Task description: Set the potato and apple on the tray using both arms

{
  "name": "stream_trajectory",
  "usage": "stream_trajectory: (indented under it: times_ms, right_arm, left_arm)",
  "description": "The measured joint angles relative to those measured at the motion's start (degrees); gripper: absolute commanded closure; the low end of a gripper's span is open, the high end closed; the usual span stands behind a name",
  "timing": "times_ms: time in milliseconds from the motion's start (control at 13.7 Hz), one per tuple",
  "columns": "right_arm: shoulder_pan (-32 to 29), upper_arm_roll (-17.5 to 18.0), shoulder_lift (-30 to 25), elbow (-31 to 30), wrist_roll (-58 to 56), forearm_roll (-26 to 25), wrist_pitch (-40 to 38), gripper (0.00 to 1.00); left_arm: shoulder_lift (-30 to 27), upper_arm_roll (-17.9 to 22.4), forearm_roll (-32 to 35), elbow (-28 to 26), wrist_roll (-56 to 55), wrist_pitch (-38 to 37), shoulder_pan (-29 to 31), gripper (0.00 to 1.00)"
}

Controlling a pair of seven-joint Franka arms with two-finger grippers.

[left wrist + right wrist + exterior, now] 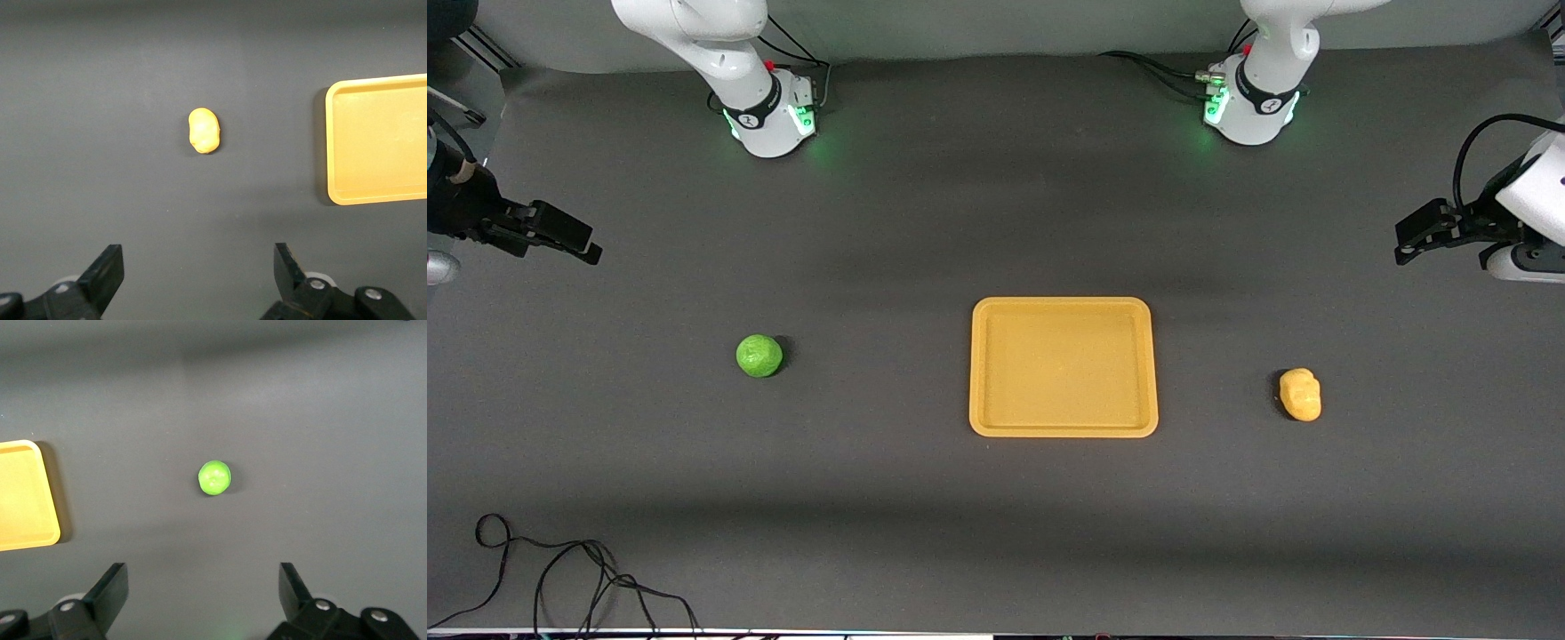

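The tray (pixel 1064 431) is lying mid-table. The apple (pixel 759 356) is sitting toward the right arm's end, the potato (pixel 1300 395) toward the left arm's. The left gripper (pixel 1412 238) and right gripper (pixel 580 240) are hovering with jaws wide.

- The desk (pixel 978 551) is covered by a dark grey matte sheet with faint lengthwise creases.
- A loose black cable (pixel 578 578) lies coiled on it at the corner nearest the front camera, toward the right arm's end.
- Green light glows on the sheet along the farthest edge.
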Motion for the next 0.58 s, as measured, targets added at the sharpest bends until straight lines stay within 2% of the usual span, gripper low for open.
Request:
stream_trajectory:
  times_ms: [583]
  right_arm:
    - [0.01,0.4,0.28,-0.51,-0.28,-2.35,0.02,0.0]
  left_arm:
    - [0.0,-0.02,0.0,0.0,0.0,-0.08,0.0,0.0]
